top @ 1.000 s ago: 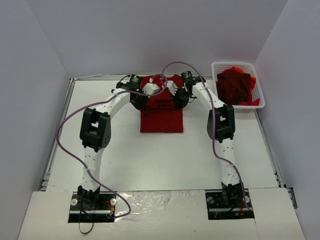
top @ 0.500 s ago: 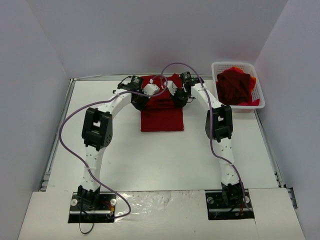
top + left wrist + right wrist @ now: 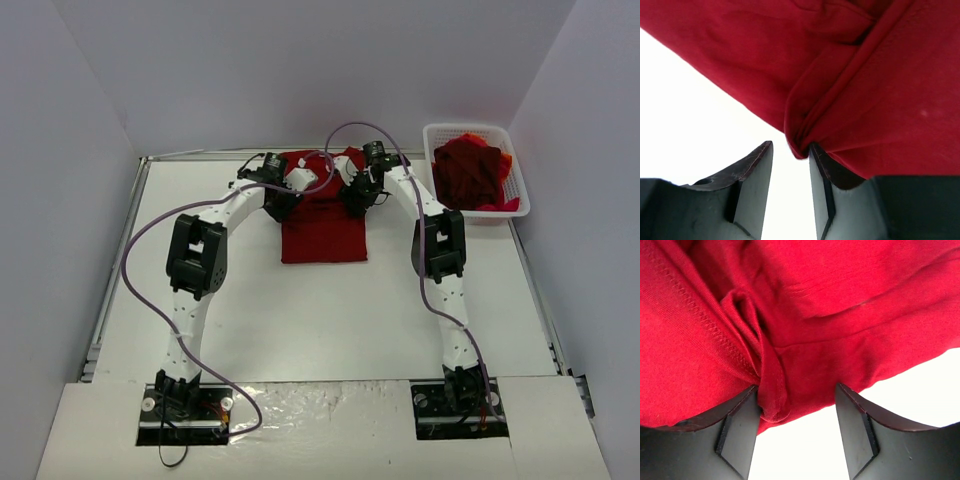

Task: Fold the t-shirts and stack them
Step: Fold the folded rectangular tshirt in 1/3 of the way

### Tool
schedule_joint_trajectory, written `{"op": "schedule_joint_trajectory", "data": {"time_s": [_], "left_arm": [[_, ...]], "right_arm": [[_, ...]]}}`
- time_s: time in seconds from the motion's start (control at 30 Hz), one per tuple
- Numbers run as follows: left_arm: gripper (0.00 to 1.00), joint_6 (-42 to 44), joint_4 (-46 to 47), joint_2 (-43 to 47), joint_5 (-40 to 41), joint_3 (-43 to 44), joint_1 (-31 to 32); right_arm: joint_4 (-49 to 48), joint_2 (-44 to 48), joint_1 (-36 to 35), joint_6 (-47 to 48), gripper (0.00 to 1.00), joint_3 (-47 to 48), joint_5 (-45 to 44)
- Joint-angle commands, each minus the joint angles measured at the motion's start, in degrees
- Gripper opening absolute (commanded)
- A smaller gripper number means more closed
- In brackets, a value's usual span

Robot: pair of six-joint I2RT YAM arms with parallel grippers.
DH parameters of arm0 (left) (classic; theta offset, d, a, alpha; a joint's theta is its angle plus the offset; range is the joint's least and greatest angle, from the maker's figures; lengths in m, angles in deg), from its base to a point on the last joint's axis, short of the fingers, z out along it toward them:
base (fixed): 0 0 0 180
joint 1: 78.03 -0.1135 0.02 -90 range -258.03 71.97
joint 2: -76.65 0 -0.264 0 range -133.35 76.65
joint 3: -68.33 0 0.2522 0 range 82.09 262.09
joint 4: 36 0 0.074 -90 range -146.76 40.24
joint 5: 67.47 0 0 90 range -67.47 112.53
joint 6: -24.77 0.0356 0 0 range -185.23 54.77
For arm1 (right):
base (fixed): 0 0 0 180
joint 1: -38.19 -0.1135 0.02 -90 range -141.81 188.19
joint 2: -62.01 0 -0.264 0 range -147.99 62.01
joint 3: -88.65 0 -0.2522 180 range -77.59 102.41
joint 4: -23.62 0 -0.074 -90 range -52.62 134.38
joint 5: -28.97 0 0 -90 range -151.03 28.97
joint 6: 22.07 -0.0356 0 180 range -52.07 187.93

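I see one shirt (image 3: pixel 322 238) part-folded at far middle of table (image 3: pixel 300 310) | left gripper (image 3: pixel 790 150), right gripper (image 3: pixel 797 390): jaws apart, cloth just touching | to do: more shirts (image 3: pixel 470 170) wait in basket (image 3: pixel 470 127), no stack yet

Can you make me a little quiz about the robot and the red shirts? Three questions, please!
1. True or false: the white basket at the far right corner is empty.
2. Where does the red t-shirt outside the basket lie? A) spread on the table; B) draped over the basket's rim; C) hanging on the back wall.
3. Fill in the gap: the left gripper and the right gripper both have their jaws ____.

Key
1. False: it holds dark red shirts.
2. A.
3. Open, each with a fold of red cloth at its fingertips.
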Motion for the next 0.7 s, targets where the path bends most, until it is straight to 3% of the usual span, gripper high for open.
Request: {"op": "schedule_joint_trajectory", "data": {"time_s": [0.0,0.4,0.67], "left_arm": [[0.34,-0.7,2.7,3.8,4.7,3.8,0.3],[0.35,-2.9,2.9,-1.6,9.4,20.3,0.8],[0.35,-3.8,2.4,-0.7,10.3,20.4,1.5]], "right_arm": [[-3.8,3.9,0.5,-2.7,0.56,-0.3,-2.3],[-13.6,7.2,0.2,-8.5,0.56,-1.7,-7.3],[-15.2,6.8,0.2,-8.2,0.56,0.2,-12.2]]}}
